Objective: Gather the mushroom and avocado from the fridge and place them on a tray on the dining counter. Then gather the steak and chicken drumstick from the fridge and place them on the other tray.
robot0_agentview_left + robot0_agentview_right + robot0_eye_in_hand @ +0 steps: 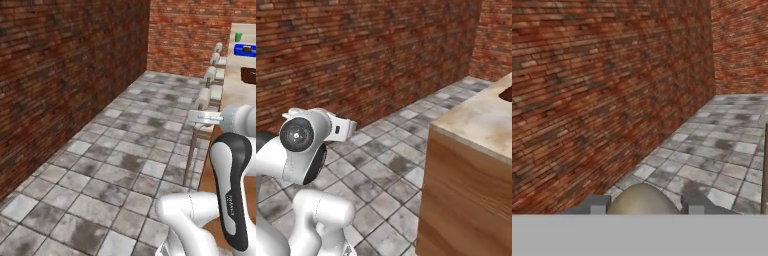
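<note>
- The jaws are closed on a pale tan, rounded mushroom. In the hand view its domed top bulges up between the two dark fingertips.
- Beyond the mushroom the hand view looks along a red brick wall and over a grey tiled floor.
- In the left base view the dining bench runs along the right edge, well ahead of the arm.
- Far down that bench lies the bright blue tray. A green cup stands just beyond it, and the dark brown tray sits nearer.
- Padded stools line the bench's floor side.
- In the right base view, the near end of the bench shows its plain wooden front, with a corner of the brown tray at the right edge.
</note>
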Robot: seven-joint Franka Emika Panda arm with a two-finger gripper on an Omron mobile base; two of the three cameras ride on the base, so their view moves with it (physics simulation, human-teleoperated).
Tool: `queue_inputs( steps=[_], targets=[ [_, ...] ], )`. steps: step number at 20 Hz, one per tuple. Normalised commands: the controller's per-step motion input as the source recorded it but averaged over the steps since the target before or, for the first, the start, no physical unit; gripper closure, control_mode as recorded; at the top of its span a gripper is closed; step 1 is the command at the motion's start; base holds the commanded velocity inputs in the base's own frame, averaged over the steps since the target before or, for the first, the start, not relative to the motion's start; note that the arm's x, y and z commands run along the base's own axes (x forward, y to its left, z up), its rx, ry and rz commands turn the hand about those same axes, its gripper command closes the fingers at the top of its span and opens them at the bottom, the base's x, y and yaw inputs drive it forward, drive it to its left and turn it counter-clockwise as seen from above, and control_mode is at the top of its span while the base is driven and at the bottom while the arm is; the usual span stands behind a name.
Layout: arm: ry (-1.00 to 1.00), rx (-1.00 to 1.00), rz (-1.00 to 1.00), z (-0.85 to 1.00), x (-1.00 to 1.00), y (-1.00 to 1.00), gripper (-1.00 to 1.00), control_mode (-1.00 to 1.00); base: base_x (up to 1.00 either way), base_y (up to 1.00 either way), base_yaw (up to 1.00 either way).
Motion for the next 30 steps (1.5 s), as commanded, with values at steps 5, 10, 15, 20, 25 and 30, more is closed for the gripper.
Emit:
queue_inputs(
  steps=[5, 10, 15, 20, 25, 30],
  targets=[
    [0.0, 0.0, 0.0, 0.0, 0.0, 0.0, 1.0, 1.0, 0.85, 0.76, -0.37],
    [0.0, 0.0, 0.0, 0.0, 0.0, 0.0, 1.0, 1.0, 0.86, 0.76, -0.37],
    [0.0, 0.0, 0.0, 0.0, 0.0, 0.0, 1.0, 1.0, 0.87, 0.72, -0.38],
    [0.0, 0.0, 0.0, 0.0, 0.0, 0.0, 1.0, 1.0, 0.87, 0.61, -0.42],
    [0.0, 0.0, 0.0, 0.0, 0.0, 0.0, 1.0, 1.0, 0.86, 0.45, -0.41],
    [0.0, 0.0, 0.0, 0.0, 0.0, 0.0, 1.0, 1.0, 0.82, 0.38, -0.41]
  ],
)
